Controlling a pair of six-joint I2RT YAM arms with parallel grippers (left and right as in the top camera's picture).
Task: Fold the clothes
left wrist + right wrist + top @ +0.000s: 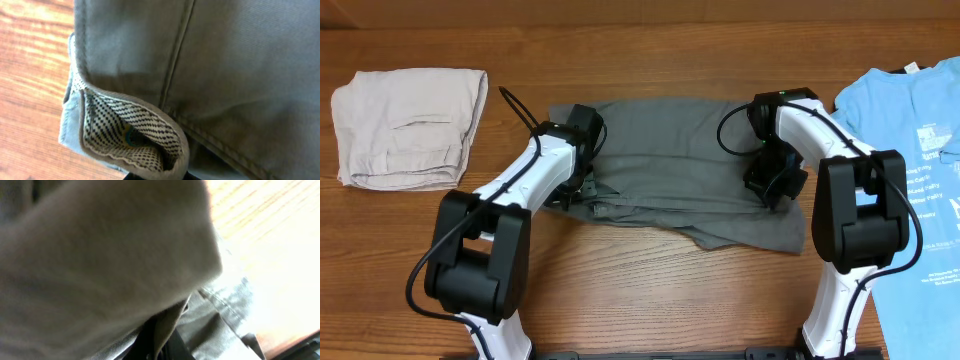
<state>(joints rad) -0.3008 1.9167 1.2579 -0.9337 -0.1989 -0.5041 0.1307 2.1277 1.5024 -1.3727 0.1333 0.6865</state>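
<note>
Pincers both clamped on dark-grey woven shorts (670, 150): left gripper (578, 188) pinches the waistband end, checked lining (135, 135) curled out; right gripper (775, 188) pinches the rumpled opposite end. Beige folded garment (410, 125) left of shorts, light-blue printed T-shirt (910, 130) right, wood-grain table (650, 290) beneath.

A beige garment (410, 128) is seen folded at the far left of a wooden table (650, 300), lying flat. A light-blue T-shirt (910, 130) with white print is spread at the right edge, partly cut off by the frame. The two are set well apart.
</note>
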